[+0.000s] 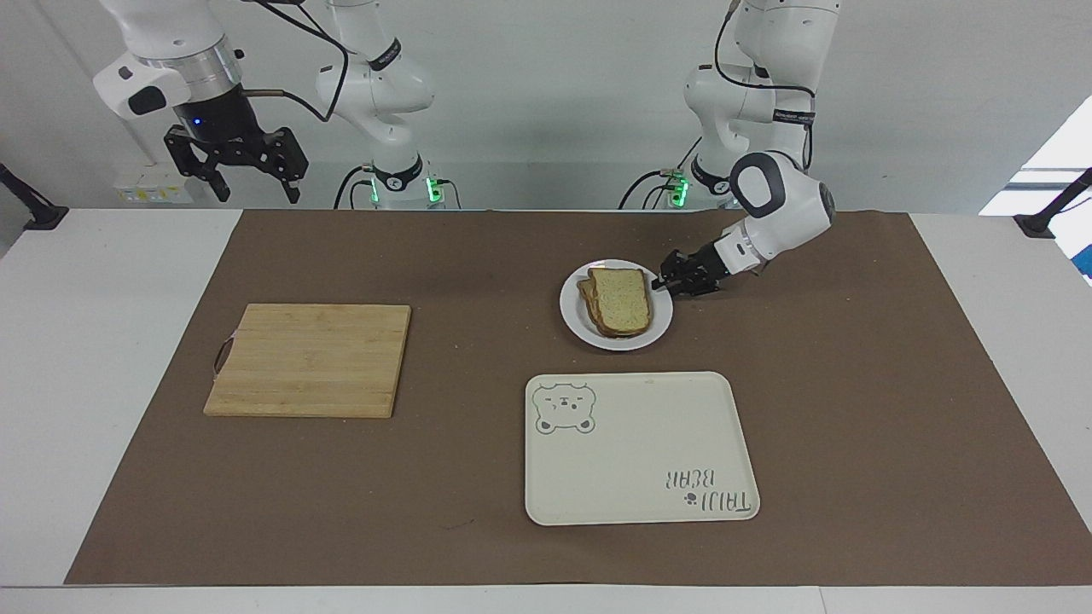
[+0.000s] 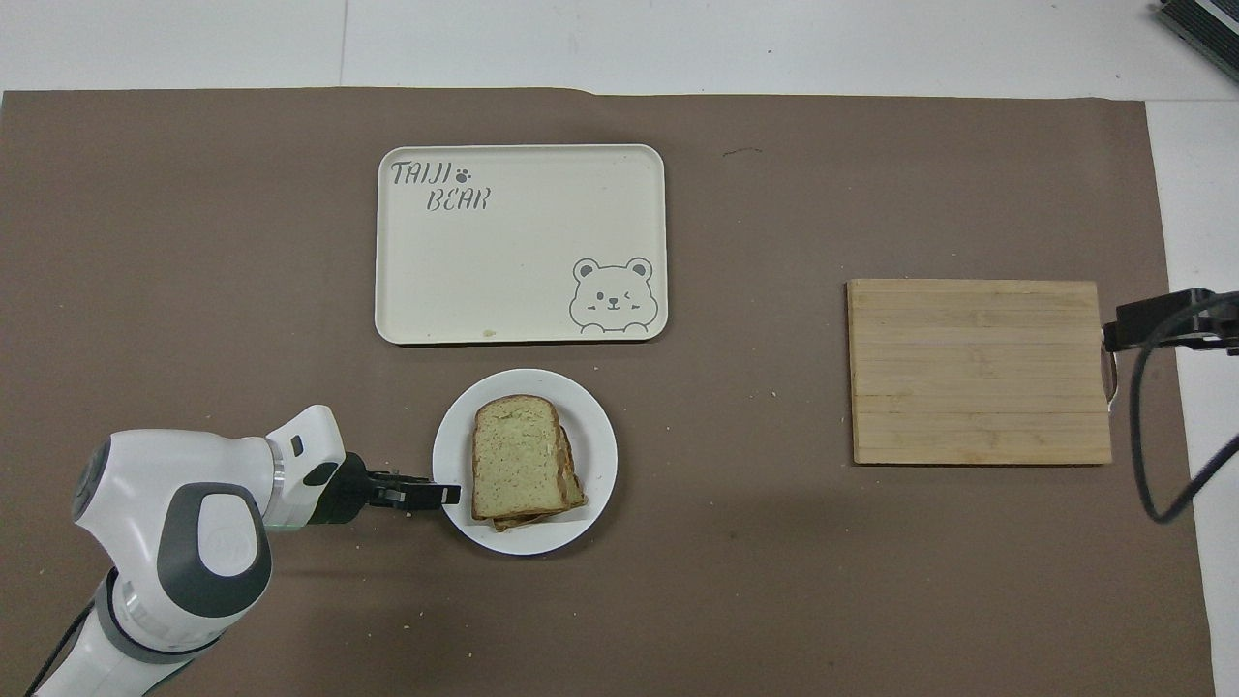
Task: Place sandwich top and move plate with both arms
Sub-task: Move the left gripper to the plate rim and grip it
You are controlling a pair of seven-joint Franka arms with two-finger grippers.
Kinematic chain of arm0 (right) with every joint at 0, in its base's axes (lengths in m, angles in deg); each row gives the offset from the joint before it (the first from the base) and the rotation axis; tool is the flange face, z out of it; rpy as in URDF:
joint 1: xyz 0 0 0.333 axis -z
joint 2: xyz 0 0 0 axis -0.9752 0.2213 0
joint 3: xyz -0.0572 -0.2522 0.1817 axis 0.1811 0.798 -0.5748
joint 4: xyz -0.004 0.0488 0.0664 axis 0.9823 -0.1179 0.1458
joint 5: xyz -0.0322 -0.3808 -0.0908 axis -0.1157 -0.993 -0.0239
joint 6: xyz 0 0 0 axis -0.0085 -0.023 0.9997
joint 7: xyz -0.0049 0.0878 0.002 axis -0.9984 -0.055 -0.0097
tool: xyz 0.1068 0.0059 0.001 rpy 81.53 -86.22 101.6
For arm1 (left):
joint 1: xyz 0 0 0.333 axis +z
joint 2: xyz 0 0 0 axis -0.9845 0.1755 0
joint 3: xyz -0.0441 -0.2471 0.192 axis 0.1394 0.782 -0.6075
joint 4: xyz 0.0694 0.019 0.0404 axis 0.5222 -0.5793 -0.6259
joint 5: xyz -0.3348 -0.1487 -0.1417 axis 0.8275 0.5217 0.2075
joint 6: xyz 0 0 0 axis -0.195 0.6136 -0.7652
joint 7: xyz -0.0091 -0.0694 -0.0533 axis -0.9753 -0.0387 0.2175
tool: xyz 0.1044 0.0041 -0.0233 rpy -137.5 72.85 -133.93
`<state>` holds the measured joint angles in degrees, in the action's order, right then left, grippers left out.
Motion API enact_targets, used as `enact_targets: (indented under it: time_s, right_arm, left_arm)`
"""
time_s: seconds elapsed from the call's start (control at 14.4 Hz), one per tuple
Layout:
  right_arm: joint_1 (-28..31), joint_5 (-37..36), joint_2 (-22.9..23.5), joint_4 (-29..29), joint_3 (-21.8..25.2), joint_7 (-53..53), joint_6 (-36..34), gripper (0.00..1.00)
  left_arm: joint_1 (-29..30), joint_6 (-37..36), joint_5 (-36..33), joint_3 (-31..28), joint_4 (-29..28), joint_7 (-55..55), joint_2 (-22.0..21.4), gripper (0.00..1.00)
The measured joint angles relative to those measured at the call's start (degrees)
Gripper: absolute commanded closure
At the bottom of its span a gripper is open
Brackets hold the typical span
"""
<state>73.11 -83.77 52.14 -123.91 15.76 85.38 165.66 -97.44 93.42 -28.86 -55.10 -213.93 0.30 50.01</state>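
Note:
The sandwich top (image 1: 621, 298) (image 2: 516, 455), a pale speckled slice with a dark crust, lies on a stack of bread on the small white plate (image 1: 576, 328) (image 2: 595, 436). My left gripper (image 1: 659, 285) (image 2: 447, 495) reaches in low from the left arm's end of the table. Its tip is at the plate's rim, just short of the bread. My right gripper (image 1: 235, 175) hangs open and empty, high above the table's edge at the right arm's end.
A cream bear-print tray (image 1: 640, 448) (image 2: 520, 242) lies just farther from the robots than the plate. A wooden cutting board (image 1: 309, 360) (image 2: 978, 371) sits toward the right arm's end. A brown mat (image 1: 853, 384) covers the table.

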Motion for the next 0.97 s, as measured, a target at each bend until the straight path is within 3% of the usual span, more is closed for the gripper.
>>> enact_targets:
  time_s: [0.07,0.62,0.97]
  right_arm:
    - [0.0,0.0,0.0,-0.1,0.0,0.0,0.0,0.00]
    - [0.0,0.0,0.0,-0.3,0.0,0.0,0.0,0.00]
    - [-0.1,0.0,0.0,-0.9,-0.2,-1.2,0.2,0.00]
  left_arm:
    - [0.0,0.2,0.9,0.0,0.0,-0.8,0.7,1.00]
    - [0.0,-0.9,3.7,0.0,0.4,-1.1,0.4,1.00]
    - [1.9,-5.7,4.1,-0.3,2.4,-1.0,0.6,1.00]
